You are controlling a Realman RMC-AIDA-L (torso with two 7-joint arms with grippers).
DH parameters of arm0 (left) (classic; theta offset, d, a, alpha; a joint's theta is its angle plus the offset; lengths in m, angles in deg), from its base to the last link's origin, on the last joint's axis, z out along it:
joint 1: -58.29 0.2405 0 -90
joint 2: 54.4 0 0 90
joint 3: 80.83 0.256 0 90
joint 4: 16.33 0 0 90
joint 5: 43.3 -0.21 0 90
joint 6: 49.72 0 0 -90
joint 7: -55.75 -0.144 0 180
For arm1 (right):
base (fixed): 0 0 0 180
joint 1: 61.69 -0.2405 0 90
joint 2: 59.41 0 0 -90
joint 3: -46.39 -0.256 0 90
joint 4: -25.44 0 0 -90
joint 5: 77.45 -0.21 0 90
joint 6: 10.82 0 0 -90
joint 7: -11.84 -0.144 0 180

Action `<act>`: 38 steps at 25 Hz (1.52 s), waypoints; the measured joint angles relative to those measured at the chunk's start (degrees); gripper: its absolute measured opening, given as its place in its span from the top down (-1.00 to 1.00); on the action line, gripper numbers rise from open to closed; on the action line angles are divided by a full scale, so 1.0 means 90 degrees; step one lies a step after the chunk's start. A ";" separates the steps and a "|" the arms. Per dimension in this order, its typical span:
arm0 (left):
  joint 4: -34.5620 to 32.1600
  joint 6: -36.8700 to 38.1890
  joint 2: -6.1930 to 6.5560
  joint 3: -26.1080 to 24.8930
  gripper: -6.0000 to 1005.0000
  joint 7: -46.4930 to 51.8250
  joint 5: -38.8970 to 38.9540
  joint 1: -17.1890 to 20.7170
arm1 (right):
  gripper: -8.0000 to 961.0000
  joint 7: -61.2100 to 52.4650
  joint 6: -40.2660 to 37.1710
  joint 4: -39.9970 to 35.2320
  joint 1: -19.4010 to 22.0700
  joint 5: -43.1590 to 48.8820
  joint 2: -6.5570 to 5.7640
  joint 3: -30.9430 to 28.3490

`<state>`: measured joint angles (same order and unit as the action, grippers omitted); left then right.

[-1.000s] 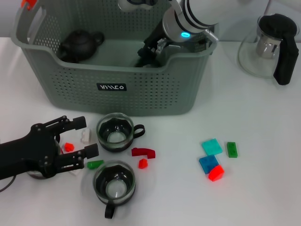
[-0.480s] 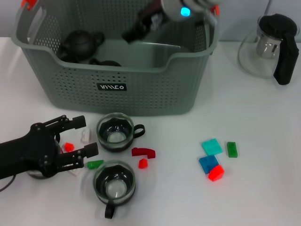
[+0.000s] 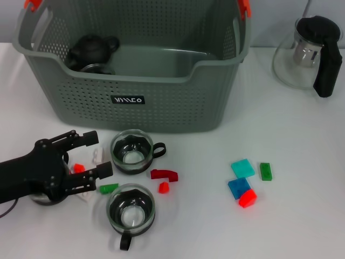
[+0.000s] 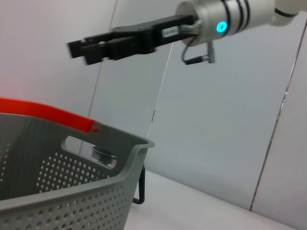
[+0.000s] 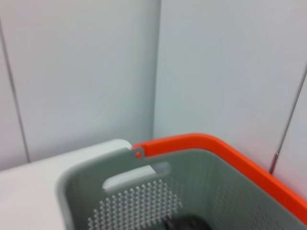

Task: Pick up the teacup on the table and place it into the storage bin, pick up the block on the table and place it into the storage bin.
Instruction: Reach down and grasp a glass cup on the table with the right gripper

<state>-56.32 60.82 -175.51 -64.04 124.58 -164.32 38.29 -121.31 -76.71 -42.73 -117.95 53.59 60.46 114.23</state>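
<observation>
Inspector: Where is the grey-green perforated plastic storage bin (image 3: 161,105) found?

Recorder: It is placed at the back of the white table (image 3: 302,151), with orange clips on its handles. A black teapot (image 3: 91,48) is seen inside at its left end. What appears to be a clear glass rim (image 3: 97,68) lies just beside the pot, though that part is poorly shown.

Inspector: And the teacups and blocks?

Recorder: Three clear glass teacups with black handles are left on the table. One (image 3: 132,152) is just in front of the bin, another is nearer the robot and the third is under the left gripper. A dark red arch block (image 3: 164,174), a small red block (image 3: 164,187) and a green block (image 3: 109,188) lie around them. A cluster of cyan, blue, green and red blocks (image 3: 243,183) is set well apart to the right.

Inspector: The left gripper (image 3: 98,155)?

Recorder: It is held low over the table to the left of the other two cups. Its black fingers (image 3: 81,141) are spread and nothing is grasped. A small white block (image 3: 98,156) and a small red cube (image 3: 79,168) lie between them.

Inspector: The right gripper (image 4: 79,49)?

Recorder: It is seen only in the left wrist view, raised high above the bin. It is open.
</observation>
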 joint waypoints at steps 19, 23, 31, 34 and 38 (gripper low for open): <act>0.0010 -0.0005 0.0016 0.0000 -0.67 0.0000 0.0019 -0.0104 | -0.56 0.6089 -0.3839 0.1260 0.4048 -0.5468 0.0005 -0.1943; 0.0010 -0.0008 0.0026 -0.0001 -0.67 0.0031 0.0019 -0.0120 | -0.56 0.6384 -0.4350 0.1678 0.4260 -0.4635 0.0004 -0.2176; 0.0008 -0.0006 0.0032 -0.0001 -0.67 0.0065 -0.0017 -0.0090 | -0.56 0.6451 -0.4309 0.2132 0.4095 -0.3166 0.0003 -0.2421; -0.0025 -0.0003 0.0037 -0.0005 -0.67 0.0073 -0.0035 0.0005 | -0.56 0.6159 -0.4353 0.2048 0.3792 -0.2810 0.0015 -0.2259; -0.0239 0.0030 0.0039 -0.0062 -0.67 0.0205 -0.0038 0.0233 | -0.56 0.5580 -0.4333 0.1980 0.3150 -0.2085 0.0020 -0.1882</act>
<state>-58.47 61.10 -175.16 -64.60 126.42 -164.66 40.38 -71.09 -115.71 -24.91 -89.60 34.82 60.65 97.29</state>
